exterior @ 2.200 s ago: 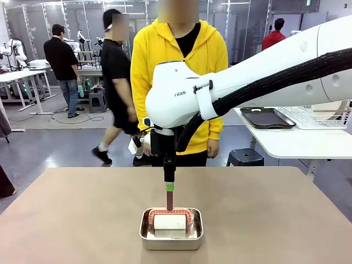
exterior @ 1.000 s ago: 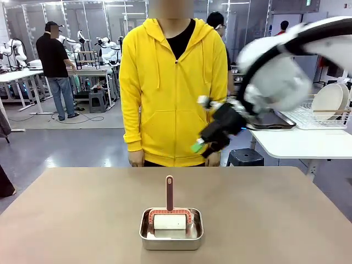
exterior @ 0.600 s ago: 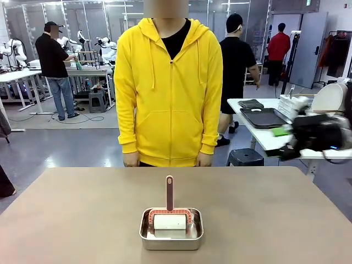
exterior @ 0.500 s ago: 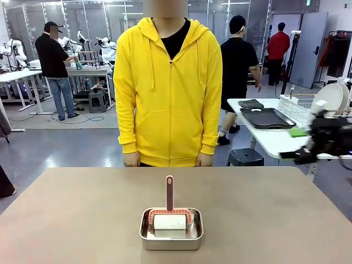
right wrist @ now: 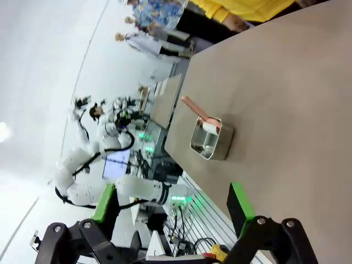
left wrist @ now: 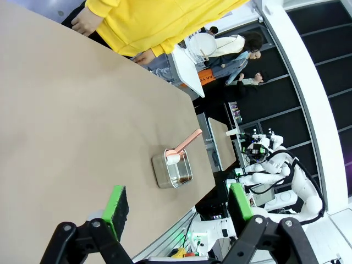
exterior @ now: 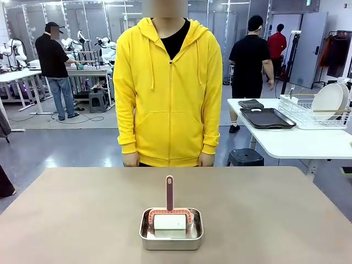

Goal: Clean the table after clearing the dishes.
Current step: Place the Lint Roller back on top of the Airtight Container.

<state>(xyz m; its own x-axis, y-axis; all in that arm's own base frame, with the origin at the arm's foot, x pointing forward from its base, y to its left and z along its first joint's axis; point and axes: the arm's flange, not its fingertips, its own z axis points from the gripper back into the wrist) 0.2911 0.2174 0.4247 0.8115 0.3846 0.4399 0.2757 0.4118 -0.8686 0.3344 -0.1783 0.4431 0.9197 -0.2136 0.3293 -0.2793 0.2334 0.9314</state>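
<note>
The beige table point(exterior: 77, 220) carries a small steel pan point(exterior: 171, 230) near its front middle. In the pan rests a white cleaning block point(exterior: 170, 221) in a red frame, its reddish handle point(exterior: 169, 192) standing upright with nothing touching it. A white plate of the dishes point(exterior: 329, 100) stands in a wire rack on the side table, next to a dark tray point(exterior: 268, 117). My left gripper point(left wrist: 177, 204) hangs open and empty well above the table point(left wrist: 66, 126), with the pan point(left wrist: 172, 169) far off. My right gripper point(right wrist: 171, 204) is likewise open and empty, the pan point(right wrist: 212, 138) distant on the table point(right wrist: 297, 104).
A person in a yellow hoodie point(exterior: 168, 88) stands at the table's far edge, hands down at the sides. The white side table point(exterior: 297, 142) with the wire rack point(exterior: 308, 113) is at the right. Other people walk in the background.
My right arm has let go of the handle in the pan, lifted and swung off to the right, out of the front view. The tool stays upright in the pan.
</note>
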